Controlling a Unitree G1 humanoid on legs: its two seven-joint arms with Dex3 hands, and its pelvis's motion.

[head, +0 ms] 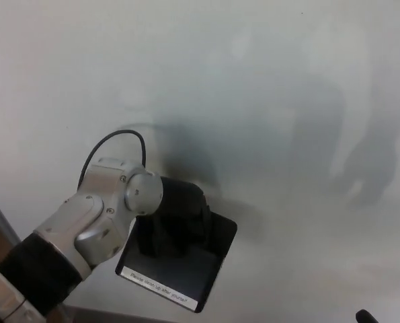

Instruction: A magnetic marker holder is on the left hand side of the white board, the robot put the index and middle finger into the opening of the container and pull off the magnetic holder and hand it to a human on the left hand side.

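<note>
The left hand [176, 219] is hooked into the open top of the black magnetic marker holder [179, 266] — its dark fingers reach down inside the box and appear to be curled on its wall, though black on black blurs the exact hold. The holder hangs tilted below the hand, low against the whiteboard [253, 81], a white label strip [156, 284] along its lower edge. A thin black cable [112, 145] loops above the silver wrist [102, 212], left of the holder.
</note>
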